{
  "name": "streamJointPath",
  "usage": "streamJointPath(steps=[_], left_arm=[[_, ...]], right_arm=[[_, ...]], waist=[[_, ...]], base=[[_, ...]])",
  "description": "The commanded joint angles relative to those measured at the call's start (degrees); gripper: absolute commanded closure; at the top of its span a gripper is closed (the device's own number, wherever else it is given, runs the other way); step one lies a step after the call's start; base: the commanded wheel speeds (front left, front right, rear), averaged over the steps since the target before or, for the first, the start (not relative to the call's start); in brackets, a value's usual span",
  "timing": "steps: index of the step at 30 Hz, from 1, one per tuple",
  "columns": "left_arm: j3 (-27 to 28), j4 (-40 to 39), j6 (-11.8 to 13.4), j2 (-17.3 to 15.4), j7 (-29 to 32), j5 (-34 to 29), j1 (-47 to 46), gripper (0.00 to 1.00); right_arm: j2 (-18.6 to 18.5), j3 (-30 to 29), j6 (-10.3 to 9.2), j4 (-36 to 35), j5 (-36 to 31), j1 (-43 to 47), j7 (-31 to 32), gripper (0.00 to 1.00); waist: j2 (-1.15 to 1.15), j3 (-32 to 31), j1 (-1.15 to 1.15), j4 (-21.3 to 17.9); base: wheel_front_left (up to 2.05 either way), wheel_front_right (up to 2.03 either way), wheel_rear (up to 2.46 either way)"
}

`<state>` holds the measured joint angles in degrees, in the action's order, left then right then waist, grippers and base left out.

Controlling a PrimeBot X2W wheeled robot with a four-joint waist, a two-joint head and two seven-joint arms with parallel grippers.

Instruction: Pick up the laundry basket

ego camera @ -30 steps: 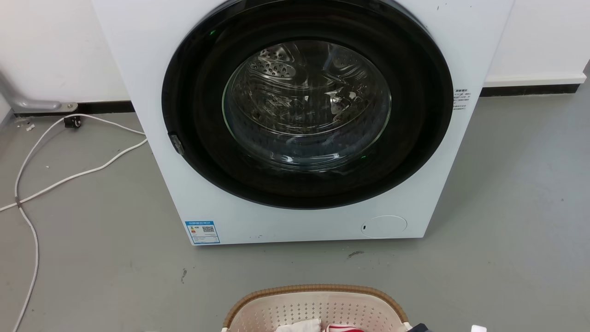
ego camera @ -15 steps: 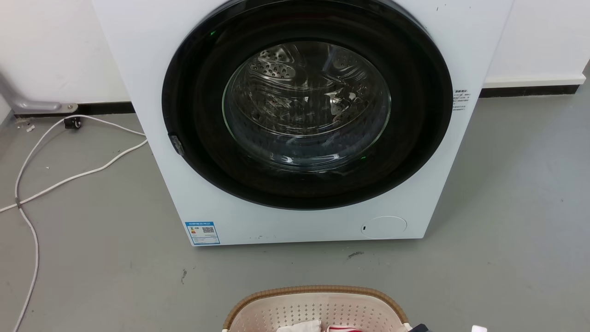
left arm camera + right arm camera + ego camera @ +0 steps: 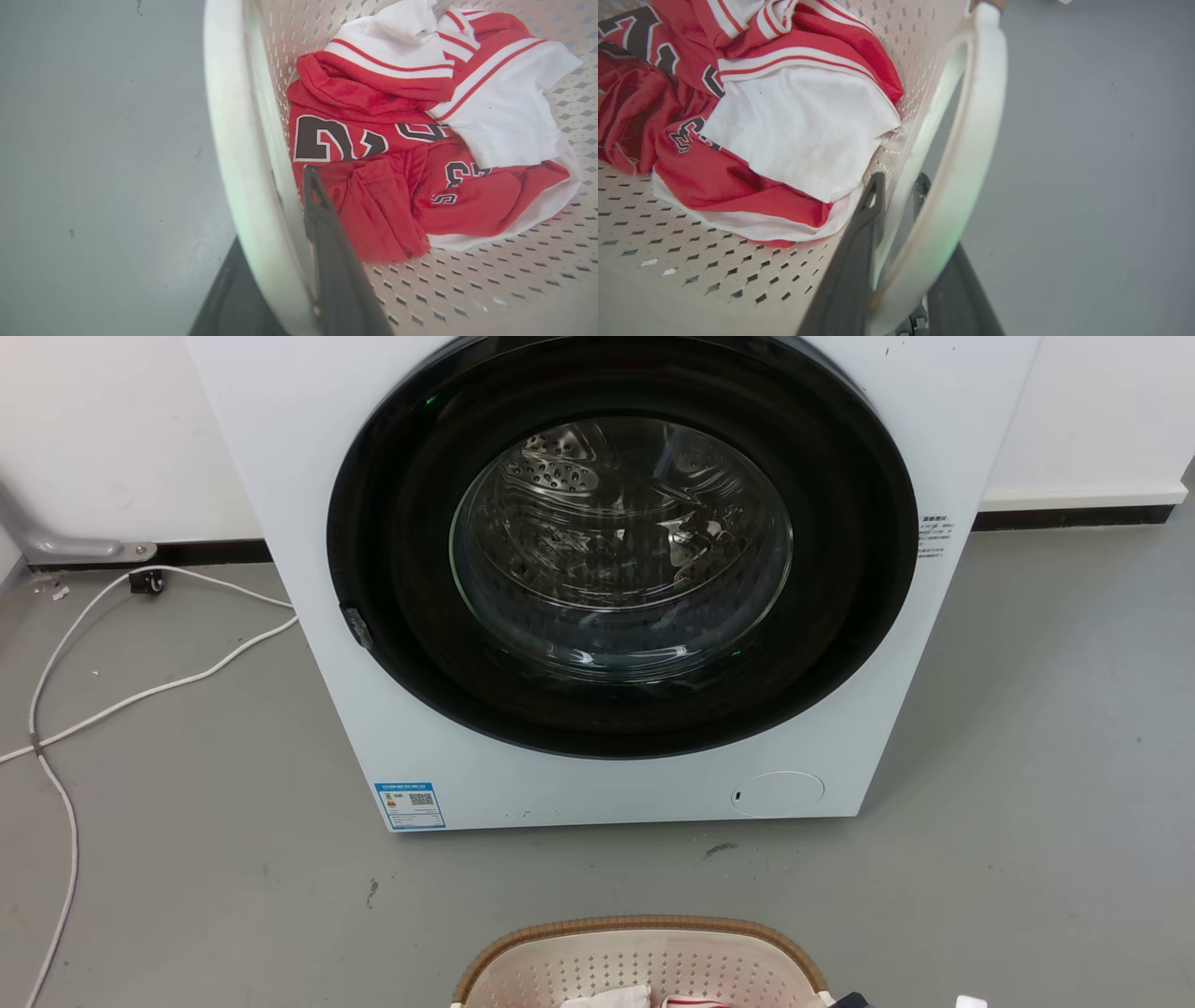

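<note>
The laundry basket (image 3: 644, 943), cream perforated plastic with a brown woven rim, sits at the bottom edge of the head view in front of the washing machine. It holds a red and white jersey (image 3: 373, 140) (image 3: 738, 116). My left gripper (image 3: 280, 196) straddles the basket's white loop handle (image 3: 233, 140), with one finger (image 3: 327, 242) inside the wall and the other outside, shut on it. On the opposite side, my right gripper (image 3: 899, 182) clamps the other loop handle (image 3: 971, 140) the same way.
A white front-loading washing machine (image 3: 616, 569) with its round door shut stands just beyond the basket. White cables (image 3: 140, 691) trail over the grey floor at the left. Bare grey floor lies to either side of the basket.
The basket's far rim shows very slightly lower in the head view than a second ago. Nothing else has visibly moved.
</note>
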<state>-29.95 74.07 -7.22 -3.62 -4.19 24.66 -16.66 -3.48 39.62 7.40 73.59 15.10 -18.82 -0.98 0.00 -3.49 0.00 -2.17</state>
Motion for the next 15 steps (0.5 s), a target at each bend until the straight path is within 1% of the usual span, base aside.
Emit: streamJointPath(steps=[1, 15], left_arm=[[-0.19, -0.48, 0.12, -0.96, -0.63, 0.01, -0.10, 1.00], [-0.76, -0.47, 0.34, -1.20, -0.72, 0.90, -0.13, 1.00]], right_arm=[[-0.88, 0.61, 0.16, 0.40, -0.50, 0.94, 0.25, 1.00], [-0.75, 0.76, 0.16, 0.40, -0.11, 1.16, 0.39, 1.00]], waist=[[0.00, 0.02, 0.00, 0.01], [0.00, 0.09, 0.00, -0.02]], base=[[0.00, 0.00, 0.00], [0.00, 0.00, 0.00]])
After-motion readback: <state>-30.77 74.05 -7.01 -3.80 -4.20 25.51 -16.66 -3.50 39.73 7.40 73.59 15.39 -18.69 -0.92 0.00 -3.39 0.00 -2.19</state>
